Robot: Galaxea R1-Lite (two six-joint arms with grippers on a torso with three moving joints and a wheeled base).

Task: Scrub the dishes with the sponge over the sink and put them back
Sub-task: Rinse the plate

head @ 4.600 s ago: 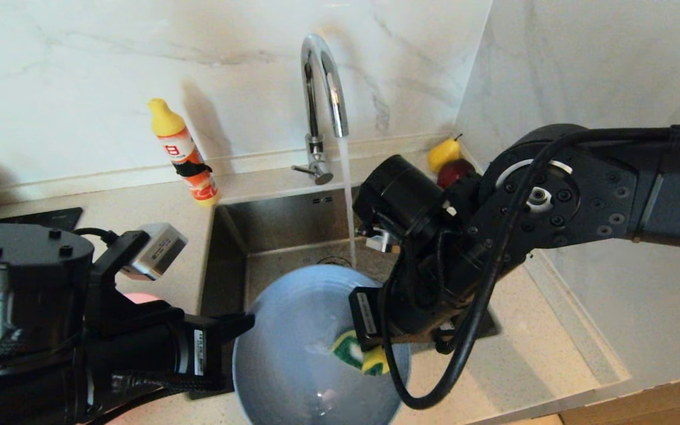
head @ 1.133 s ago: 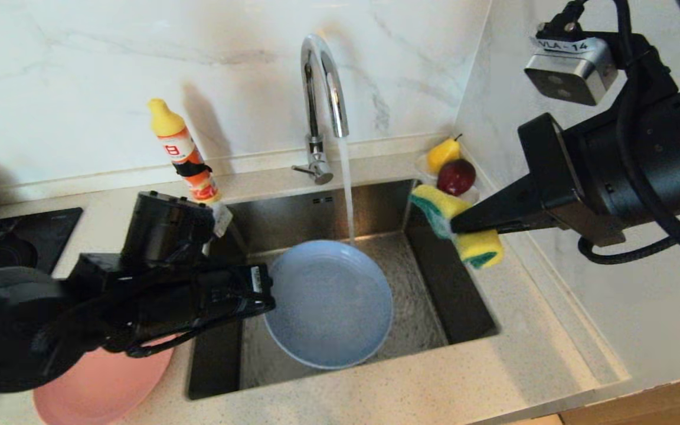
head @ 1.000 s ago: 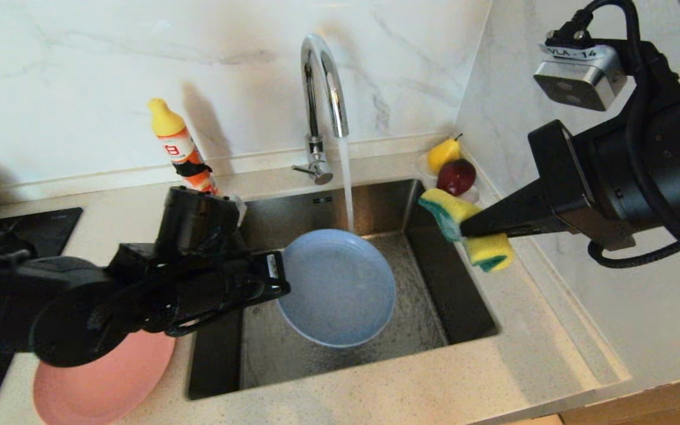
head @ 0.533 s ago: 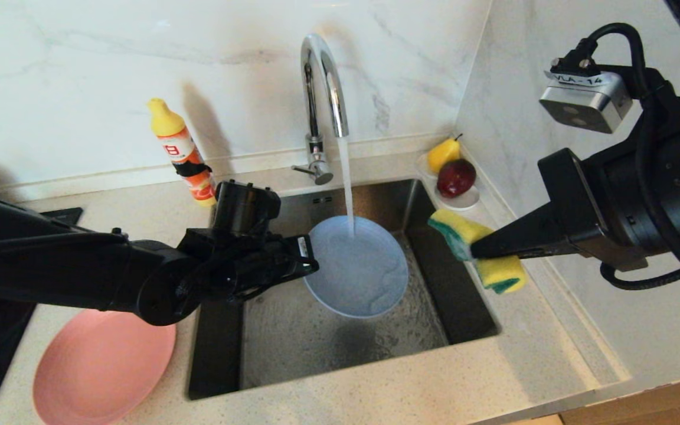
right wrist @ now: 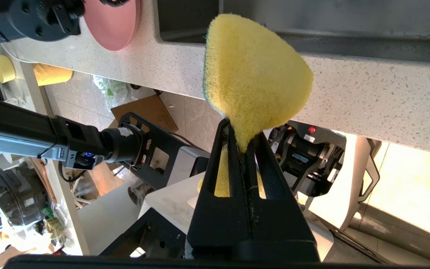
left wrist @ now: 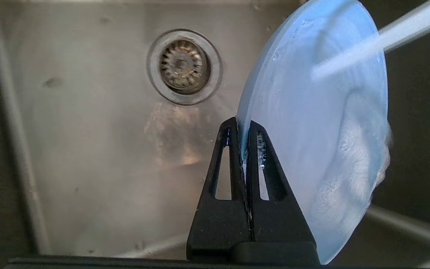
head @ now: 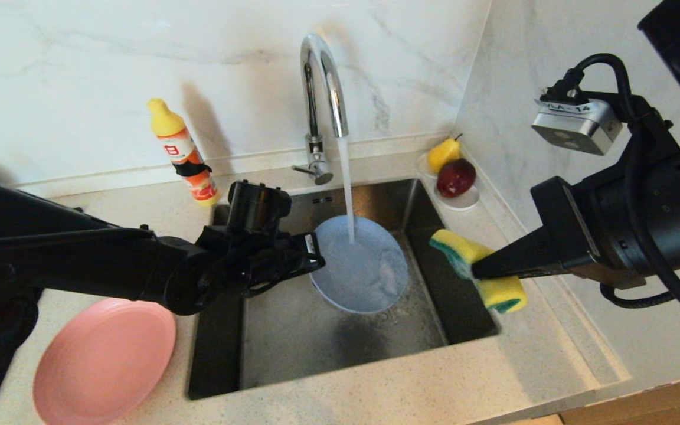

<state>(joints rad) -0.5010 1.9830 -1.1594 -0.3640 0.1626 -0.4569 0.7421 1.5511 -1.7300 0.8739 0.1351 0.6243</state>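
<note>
My left gripper [head: 315,255] [left wrist: 242,129] is shut on the rim of the grey-blue plate [head: 360,265] [left wrist: 323,134]. It holds the plate tilted over the steel sink [head: 293,336] under the running tap [head: 322,82], and water runs down the plate's face. To the right, above the sink's edge, my right gripper [head: 477,270] [right wrist: 241,138] is shut on the yellow sponge [head: 481,268] [right wrist: 254,71] with its green face, held apart from the plate. A pink plate [head: 101,360] lies on the counter left of the sink. The bowls are out of view.
A yellow-capped soap bottle [head: 183,153] stands behind the sink's left corner. A white saucer [head: 463,200] with a pear and a red fruit sits at the back right corner. The strainer drain [left wrist: 184,67] shows beside the held plate. A marble wall rises close on the right.
My left arm has carried the grey-blue plate back and right under the water stream and tipped it steeper. The right gripper with the sponge has risen and moved off to the right, away from the plate.
</note>
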